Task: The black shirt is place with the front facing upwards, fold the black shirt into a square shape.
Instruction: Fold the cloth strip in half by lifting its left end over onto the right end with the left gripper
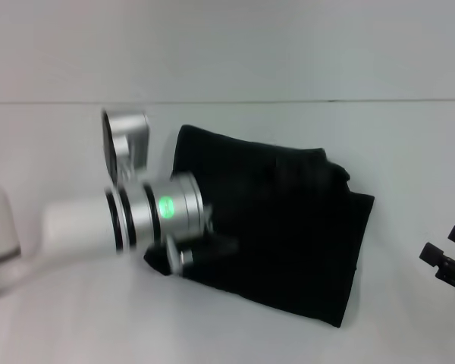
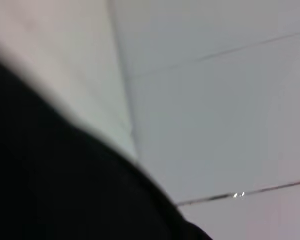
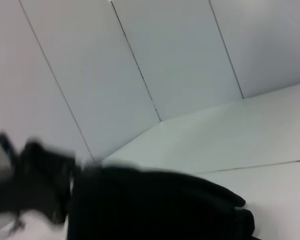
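The black shirt [image 1: 288, 227] lies folded into a rough, tilted rectangle on the white table [image 1: 409, 152], plain black side up with no print showing. My left gripper [image 1: 193, 256] is raised over the shirt's right part, nearly closed on the cloth, its silver wrist over the left edge. In the left wrist view the black shirt [image 2: 50, 190] fills the lower left of the frame close up. My right gripper [image 1: 442, 243] hovers open off the shirt's right side, apart from it and holding nothing. The right wrist view shows the black shirt [image 3: 150, 205] with the left gripper [image 3: 35, 185] at its far end.
A pale panelled wall [image 1: 227, 45] rises behind the table's far edge. White table surface surrounds the shirt on all sides.
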